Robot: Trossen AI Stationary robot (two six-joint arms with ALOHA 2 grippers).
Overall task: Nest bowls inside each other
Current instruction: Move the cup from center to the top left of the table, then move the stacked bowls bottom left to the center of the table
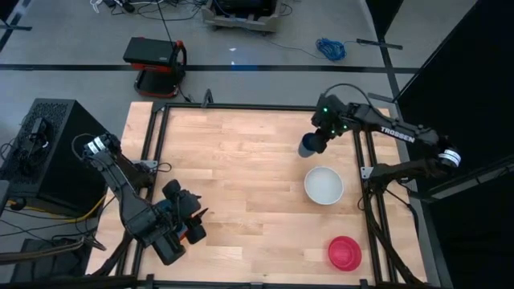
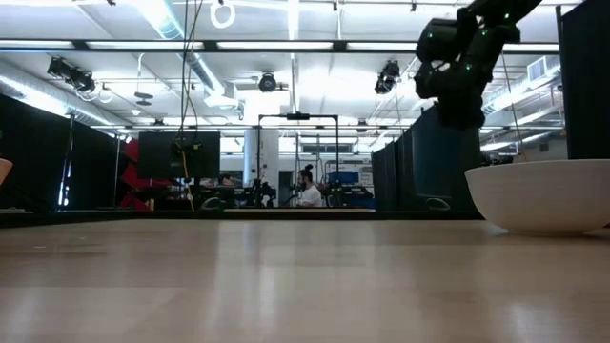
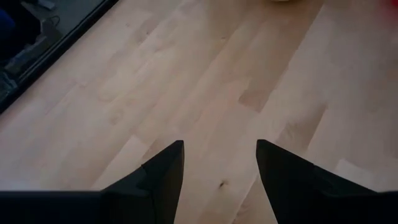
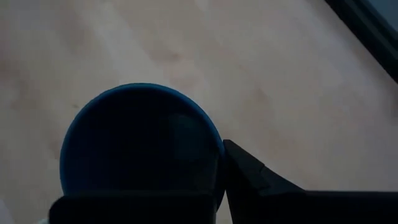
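The small dark blue bowl [image 1: 308, 147] hangs above the table's far right part, with my right gripper [image 1: 316, 141] shut on it; in the right wrist view the blue bowl [image 4: 140, 146] takes up the lower left of the picture. Nearer on the table, the white bowl [image 1: 324, 185] stands on its base, open side up; the low view shows this white bowl [image 2: 543, 195] too. The magenta-pink bowl [image 1: 344, 253] lies near the front right corner. My left gripper [image 1: 195, 222] hovers open over the near left of the table, its fingers [image 3: 168, 168] with nothing between them. My right gripper holds the blue bowl by its wall at the rim [image 4: 219, 152]. One finger [image 4: 249, 177] lies outside the wall; the other is lost in the dark of the bowl. The fingers slant down from the far right. The bowl hangs clear of the table.
A black frame rail [image 1: 241, 106] runs around the wooden table top. The middle and left of the wood [image 1: 241, 177] lie bare. A red and black case [image 1: 155, 58] stands on the floor beyond the far edge.
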